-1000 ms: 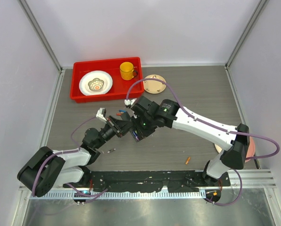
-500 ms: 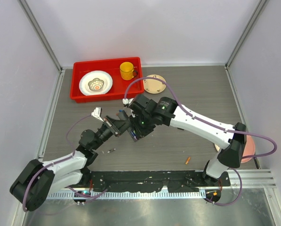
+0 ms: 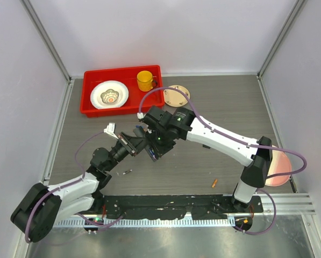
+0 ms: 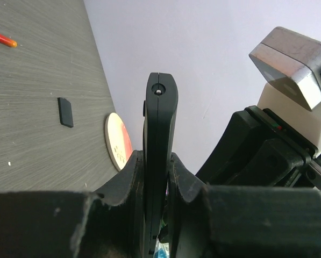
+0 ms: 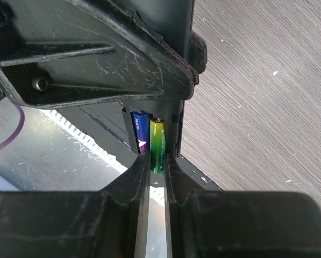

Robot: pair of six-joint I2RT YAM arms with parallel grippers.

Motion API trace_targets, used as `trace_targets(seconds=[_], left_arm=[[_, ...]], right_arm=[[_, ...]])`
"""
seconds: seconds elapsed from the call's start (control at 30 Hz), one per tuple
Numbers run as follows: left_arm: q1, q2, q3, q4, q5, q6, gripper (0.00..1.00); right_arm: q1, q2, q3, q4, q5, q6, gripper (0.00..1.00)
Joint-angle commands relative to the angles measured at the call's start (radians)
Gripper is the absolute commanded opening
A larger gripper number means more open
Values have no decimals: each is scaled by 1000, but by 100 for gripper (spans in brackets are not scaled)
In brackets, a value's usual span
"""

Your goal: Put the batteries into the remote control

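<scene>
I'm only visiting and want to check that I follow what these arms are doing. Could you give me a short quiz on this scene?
1. True or false: the left gripper is clamped on the remote.
2. The battery pinched in the right gripper is mostly: A) red B) green C) white.
3. What is the yellow mug standing in?

Key
1. True.
2. B.
3. The red tray.
</scene>
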Motion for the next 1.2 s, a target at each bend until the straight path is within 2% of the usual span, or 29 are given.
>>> trace_targets(seconds=[0.0,0.07,0.3,1.17], left_arm=[[-7,22,21,279,33,-124,0],[-7,37,21,296,33,-147,0],[-7,45,21,321,26,-162,0],[-7,56,5,281,6,-146,0]], right_arm=[[-20,39,66,-58,73,-20,9],[-20,54,81,-68,108,-24,14],[-32,77,124,-90,120,-36,18],[-33,77,163,-67,58,-18,42]])
